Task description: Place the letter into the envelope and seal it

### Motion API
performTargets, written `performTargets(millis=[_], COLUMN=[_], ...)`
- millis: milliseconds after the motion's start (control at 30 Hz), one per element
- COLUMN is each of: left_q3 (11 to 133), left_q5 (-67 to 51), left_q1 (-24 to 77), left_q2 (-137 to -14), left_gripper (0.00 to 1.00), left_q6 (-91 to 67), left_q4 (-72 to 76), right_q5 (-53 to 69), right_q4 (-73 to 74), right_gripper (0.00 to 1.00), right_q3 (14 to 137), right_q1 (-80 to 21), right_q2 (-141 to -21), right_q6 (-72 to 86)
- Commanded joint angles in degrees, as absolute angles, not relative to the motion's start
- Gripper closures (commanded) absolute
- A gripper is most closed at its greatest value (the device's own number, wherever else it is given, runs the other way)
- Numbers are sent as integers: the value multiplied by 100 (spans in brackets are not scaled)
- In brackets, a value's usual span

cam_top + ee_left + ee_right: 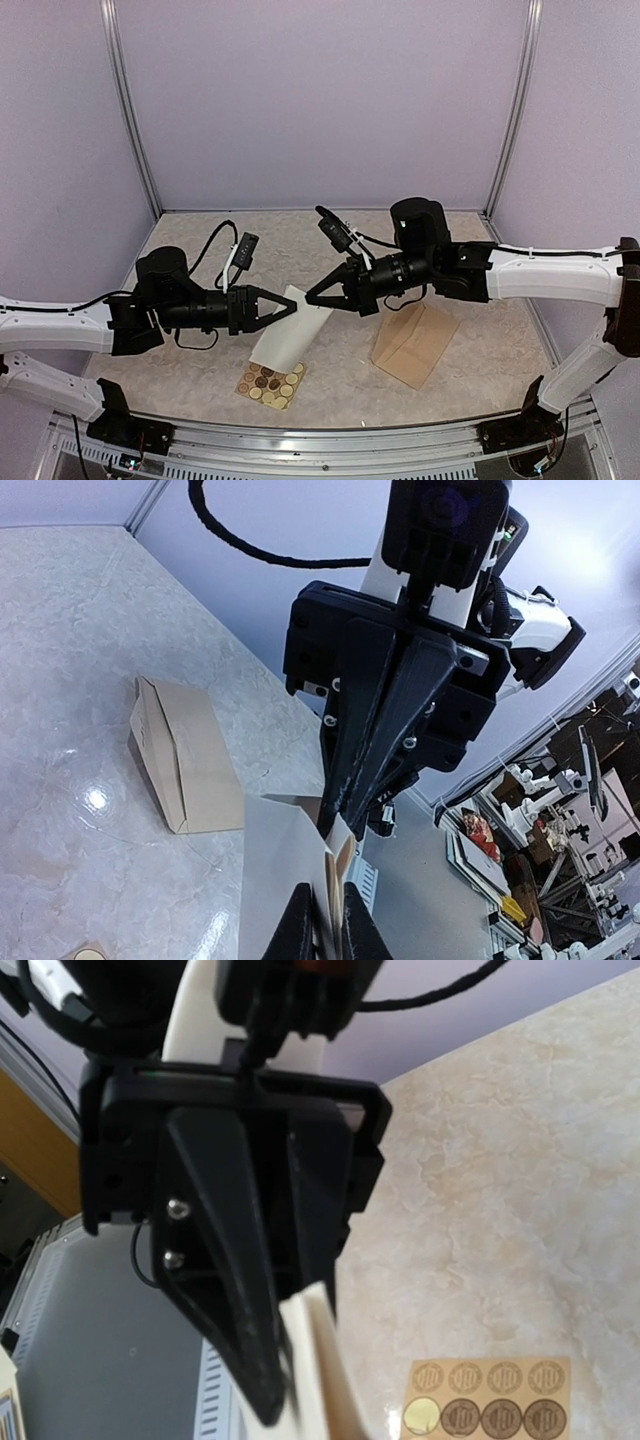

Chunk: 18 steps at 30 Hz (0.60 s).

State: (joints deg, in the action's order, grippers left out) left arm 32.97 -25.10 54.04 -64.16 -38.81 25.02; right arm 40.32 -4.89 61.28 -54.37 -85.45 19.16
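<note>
Lavender walls [320, 100] with aluminium corner posts [130, 110] are enclosing a pale marbled table [480, 370], which is catching glare in the left wrist view. Both arms are reaching in from the sides and meeting above the middle. The letter [285, 345] is hanging curled between them, white back outward, its lower end clear of the table. The left gripper [290, 308] is pinching its upper edge with jaws closed tight. The right gripper [312, 296] is clamping the same edge, fingers drawn to a narrow wedge. The envelope [415, 345] is lying flat to the right, apart from the letter. A sticker sheet [270, 383] is lying just in front of the letter.
</note>
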Motion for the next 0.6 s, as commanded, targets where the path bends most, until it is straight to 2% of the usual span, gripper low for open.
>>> performTargets(millis=[0, 100, 200, 367, 400, 500, 567], left_q3=[3488, 3489, 3482, 3433, 3424, 3402, 3385], left_q5=[-2654, -2656, -2619, -2485, -2473, -2475, -2531], left_q1=[5405, 5405, 5405, 5401, 5405, 5405, 5405], left_q2=[-6499, -6513, -6489, -6389, -6363, -6279, -6244], left_gripper=[92, 93, 100, 100, 100, 100, 100], left_q6=[-3885, -3872, -3861, -3820, -3803, -3764, -3734], left_q4=[2558, 2562, 2558, 2549, 2549, 2545, 2541], right_q5=[4104, 4098, 4091, 3947, 3875, 3598, 3438], right_q4=[-390, -370, -352, -389, -413, -565, -656], right_gripper=[100, 100, 100, 100, 97, 56, 36], right_q3=[6318, 6319, 6315, 6273, 6236, 6055, 5917], right_q1=[-5471, -5474, -5475, -5477, -5474, -5407, -5328], right_q2=[-8655, -8668, -8666, -8562, -8512, -8230, -8006], right_q6=[1844, 1839, 1837, 1849, 1873, 2090, 2277])
